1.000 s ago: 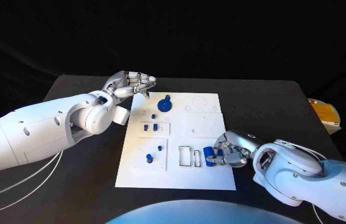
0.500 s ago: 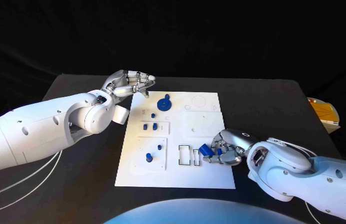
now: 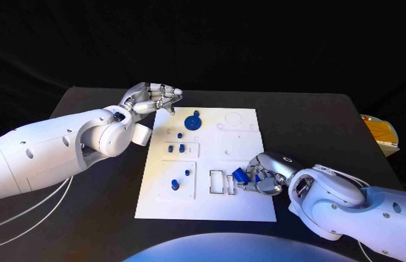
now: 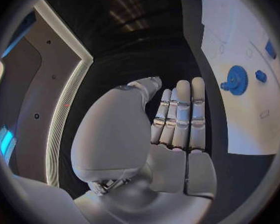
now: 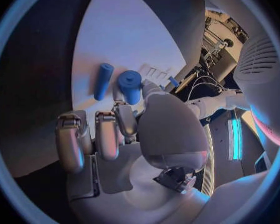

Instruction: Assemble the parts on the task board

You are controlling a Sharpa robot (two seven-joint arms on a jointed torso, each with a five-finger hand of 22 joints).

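You're looking at glossy white rounded arms (image 3: 51,150), silver jointed hands, the left hand (image 3: 154,99) and the right hand (image 3: 264,177), with pale cables (image 3: 34,212) trailing below.

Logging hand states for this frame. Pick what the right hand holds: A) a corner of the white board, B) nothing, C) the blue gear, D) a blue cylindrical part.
D: the right hand pinches a blue cylindrical part in its fingers above the task board.

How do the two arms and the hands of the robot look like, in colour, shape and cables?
Both arms are smooth, rounded white shells. The left arm is bulky, with small dark holes in its shell and thin white cables beneath it. The left hand and right hand are silver metal with segmented fingers. A thin cable runs along the right arm.
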